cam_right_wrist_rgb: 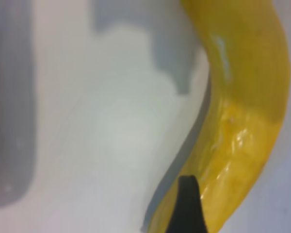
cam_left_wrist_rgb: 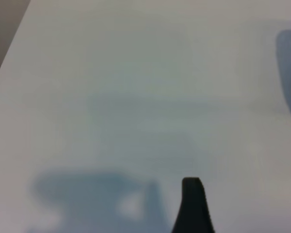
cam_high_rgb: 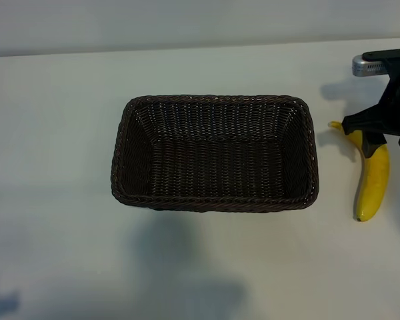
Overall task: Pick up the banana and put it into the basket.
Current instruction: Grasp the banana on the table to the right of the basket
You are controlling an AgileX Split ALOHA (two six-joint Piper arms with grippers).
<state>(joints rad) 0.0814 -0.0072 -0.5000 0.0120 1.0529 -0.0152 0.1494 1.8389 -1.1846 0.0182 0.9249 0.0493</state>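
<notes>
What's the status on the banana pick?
Right gripper open, fingers over the curved yellow banana, not gripping. Banana on white table, right of empty dark brown wicker basket. Left gripper open, idle. Path clear.

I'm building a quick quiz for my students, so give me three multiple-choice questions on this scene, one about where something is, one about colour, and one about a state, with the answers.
1. Where does the banana lie?
A. inside the basket
B. on the table, beside the basket's right end in the exterior view
C. on the basket's rim

2. What colour is the basket?
A. dark brown
B. white
C. green

3. How is the right gripper?
A. open above the banana
B. shut on the basket
C. out of view

Answers: 1 B, the banana lies clear of the wicker; 2 A, the weave is dark brown; 3 A, it hangs over the banana's stem end with jaws apart.
</notes>
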